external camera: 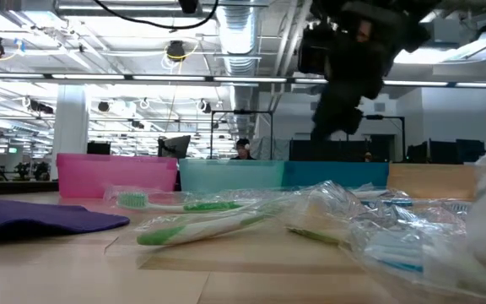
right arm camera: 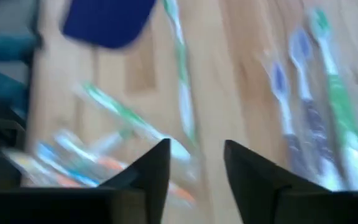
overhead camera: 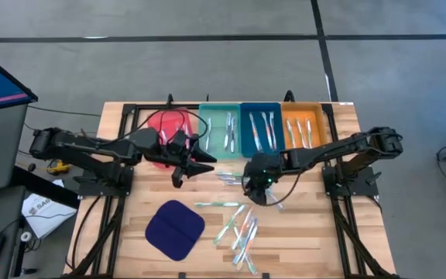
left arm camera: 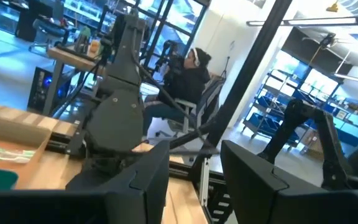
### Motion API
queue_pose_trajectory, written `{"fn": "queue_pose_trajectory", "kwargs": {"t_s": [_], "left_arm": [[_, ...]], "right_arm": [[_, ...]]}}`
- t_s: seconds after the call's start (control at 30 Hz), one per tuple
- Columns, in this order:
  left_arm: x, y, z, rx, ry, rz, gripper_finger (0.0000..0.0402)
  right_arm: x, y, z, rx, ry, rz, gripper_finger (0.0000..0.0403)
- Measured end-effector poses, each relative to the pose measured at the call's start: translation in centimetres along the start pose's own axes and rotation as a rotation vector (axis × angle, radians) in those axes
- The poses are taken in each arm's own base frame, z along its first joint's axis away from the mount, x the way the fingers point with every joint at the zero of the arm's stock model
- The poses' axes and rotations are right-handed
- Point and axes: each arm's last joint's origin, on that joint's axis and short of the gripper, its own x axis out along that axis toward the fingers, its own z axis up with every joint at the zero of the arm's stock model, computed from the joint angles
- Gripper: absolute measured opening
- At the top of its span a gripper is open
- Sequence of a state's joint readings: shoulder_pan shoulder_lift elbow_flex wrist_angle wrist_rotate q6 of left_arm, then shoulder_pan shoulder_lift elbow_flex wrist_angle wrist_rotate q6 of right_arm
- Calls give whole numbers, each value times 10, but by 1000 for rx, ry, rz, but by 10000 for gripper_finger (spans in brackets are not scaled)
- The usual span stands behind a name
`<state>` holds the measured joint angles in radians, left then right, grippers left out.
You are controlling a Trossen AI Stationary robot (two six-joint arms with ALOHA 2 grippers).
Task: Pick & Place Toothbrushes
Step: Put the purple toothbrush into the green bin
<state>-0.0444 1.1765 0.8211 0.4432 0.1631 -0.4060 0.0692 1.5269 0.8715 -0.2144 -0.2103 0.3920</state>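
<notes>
Several wrapped toothbrushes lie loose on the wooden table near its front middle, and a few more lie just in front of the trays. Others rest inside the teal tray, the blue tray and the orange tray. My right gripper hangs open above the loose toothbrushes, pointing down and touching none. My left gripper is open and empty in front of the red tray, pointing level toward the table's right; its fingers stand apart. Green-accented toothbrushes show in the low view.
A dark blue rounded cloth pad lies flat near the front left of the table. The four trays stand in a row along the far edge. A person sits in the room beyond the table. Bare wood lies at the front right.
</notes>
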Motion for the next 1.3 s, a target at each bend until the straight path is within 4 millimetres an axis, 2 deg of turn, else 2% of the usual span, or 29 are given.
{"fn": "queue_pose_trajectory", "kwargs": {"t_s": [0.13, 0.27, 0.5, 0.6, 0.67, 0.83, 1.03, 1.2, 1.3], "left_arm": [[2, 1, -3, -5, 18, 3, 140], [2, 1, -2, -4, 11, -1, 140], [2, 1, -3, -4, 12, -2, 140], [2, 1, -3, 1, 13, -2, 140], [2, 1, -3, 1, 12, -3, 140], [2, 1, -2, 2, 11, 0, 140], [2, 2, -2, 2, 7, 10, 140], [2, 2, -2, 3, 3, 20, 140], [2, 2, -2, 2, 2, 24, 140]], "right_arm": [[-1, 0, -7, -140, 86, -41, 199], [-2, -6, -13, -188, 133, -161, 219], [-1, -22, -21, -193, 150, -246, 201], [9, -29, -26, -155, 173, -253, 187], [13, -28, -32, -154, 225, -245, 180], [28, -19, -37, -208, 223, -258, 174], [42, -25, -42, -227, 262, -289, 188], [40, -26, -43, -230, 263, -326, 191], [39, -29, -42, -219, 266, -344, 177]]}}
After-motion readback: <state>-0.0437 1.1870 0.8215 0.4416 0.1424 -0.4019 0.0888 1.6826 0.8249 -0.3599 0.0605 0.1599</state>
